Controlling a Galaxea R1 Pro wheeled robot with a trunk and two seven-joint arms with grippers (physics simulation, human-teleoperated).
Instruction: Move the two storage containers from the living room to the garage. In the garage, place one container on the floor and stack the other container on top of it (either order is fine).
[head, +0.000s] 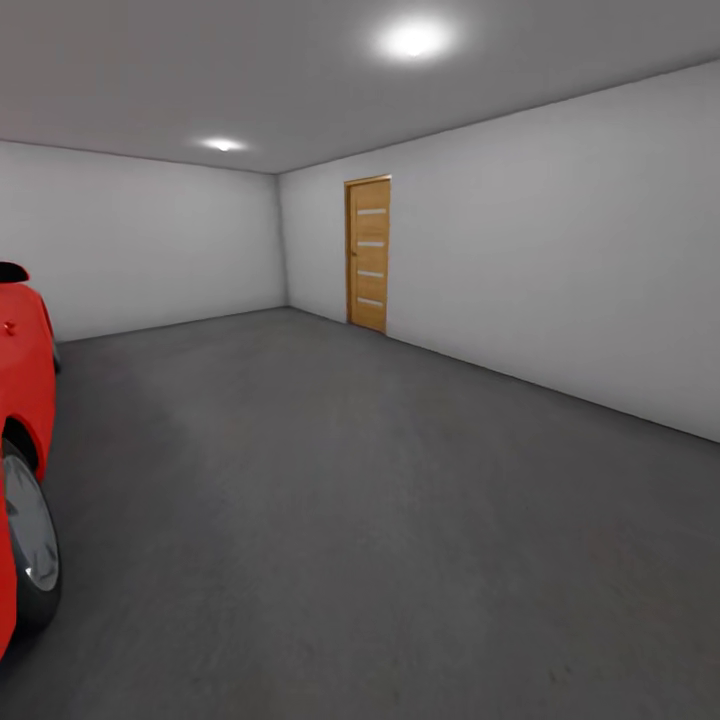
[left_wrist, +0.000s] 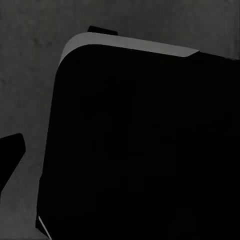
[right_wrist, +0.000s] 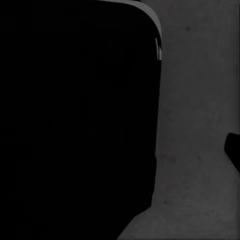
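I am in the garage, a bare room with light-grey walls (head: 560, 250) and a dark grey concrete floor (head: 350, 520). The two storage containers and the living room are out of view. In the left wrist view one dark finger (left_wrist: 11, 150) of my left gripper juts in over the concrete floor (left_wrist: 30, 75). One dark finger (right_wrist: 234, 152) of my right gripper shows in the right wrist view over the floor (right_wrist: 200, 100). Nothing is seen held at either finger. Each gripper's other finger is out of frame, so neither jaw gap shows.
A shiny red car (head: 25, 400) with its wheel (head: 30, 540) stands at the left edge. A honey-brown wooden door (head: 368, 254) is shut in the far right wall. My black body (left_wrist: 140, 150) (right_wrist: 75, 120) looms large in both wrist views. Open floor stretches ahead and right.
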